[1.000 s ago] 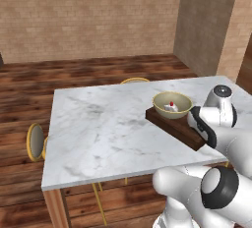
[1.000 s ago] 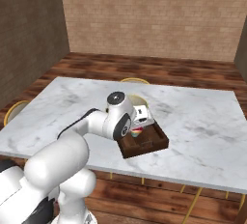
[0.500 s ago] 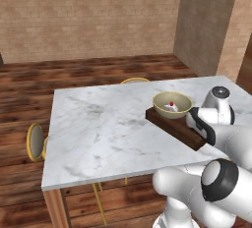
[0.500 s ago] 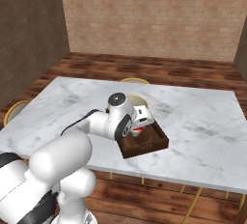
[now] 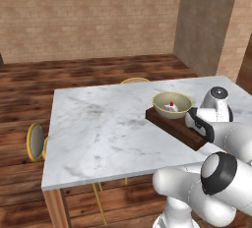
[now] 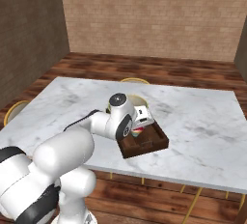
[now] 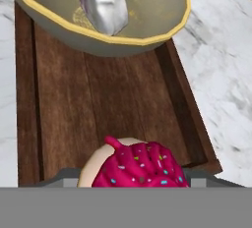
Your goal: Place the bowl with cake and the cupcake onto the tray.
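Cupcake [image 7: 139, 165]: pink sprinkled top, over near end of tray [image 7: 64, 119], lower part cut off. Gripper [image 6: 140, 127] above it; grip state unclear, fingertips hidden. Bowl with cake [image 7: 106, 11] on tray's far end, rim partly cropped.

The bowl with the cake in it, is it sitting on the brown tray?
Touching. In the hand view the bowl rests on the tray floor; the left base view shows it on the tray's far end too.

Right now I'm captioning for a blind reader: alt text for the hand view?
A pink-frosted sprinkled cupcake sits close at the bottom, over a dark brown wooden tray. A tan-yellow bowl holding a white, red-topped cake slice occupies the tray's far end, on a marble table.
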Tool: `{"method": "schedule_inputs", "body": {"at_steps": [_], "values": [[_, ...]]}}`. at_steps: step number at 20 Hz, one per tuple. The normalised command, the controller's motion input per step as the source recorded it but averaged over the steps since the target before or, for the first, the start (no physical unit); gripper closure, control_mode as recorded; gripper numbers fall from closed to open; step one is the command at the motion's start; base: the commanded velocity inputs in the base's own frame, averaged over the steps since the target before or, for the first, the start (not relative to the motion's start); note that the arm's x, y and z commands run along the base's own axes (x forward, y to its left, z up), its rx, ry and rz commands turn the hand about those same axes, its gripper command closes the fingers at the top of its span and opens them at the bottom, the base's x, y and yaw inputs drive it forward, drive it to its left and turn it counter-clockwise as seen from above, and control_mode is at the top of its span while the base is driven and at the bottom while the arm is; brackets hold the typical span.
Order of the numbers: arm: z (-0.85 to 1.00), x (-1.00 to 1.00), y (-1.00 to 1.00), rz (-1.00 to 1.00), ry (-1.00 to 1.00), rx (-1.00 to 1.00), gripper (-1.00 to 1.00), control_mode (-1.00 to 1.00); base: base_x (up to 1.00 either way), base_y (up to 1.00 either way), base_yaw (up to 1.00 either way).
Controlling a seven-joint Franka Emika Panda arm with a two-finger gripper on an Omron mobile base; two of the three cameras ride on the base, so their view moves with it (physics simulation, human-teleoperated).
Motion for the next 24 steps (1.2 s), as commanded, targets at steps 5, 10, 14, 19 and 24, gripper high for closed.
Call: {"method": "schedule_inputs", "body": {"at_steps": [5, 10, 14, 19, 24], "values": [[-0.06, 0.07, 0.0, 0.0, 0.0, 0.0, 1.0, -1.0, 0.0, 0.0, 0.0], [-0.1, 0.01, 0.0, 0.0, 0.0, 0.0, 1.0, -1.0, 0.0, 0.0, 0.0], [-0.14, 0.0, 0.0, 0.0, 0.0, 0.0, 1.0, -1.0, 0.0, 0.0, 0.0], [-0.11, 0.0, 0.0, 0.0, 0.0, 0.0, 1.0, -1.0, 0.0, 0.0, 0.0], [-0.1, 0.0, 0.0, 0.0, 0.0, 0.0, 1.0, -1.0, 0.0, 0.0, 0.0]]}}
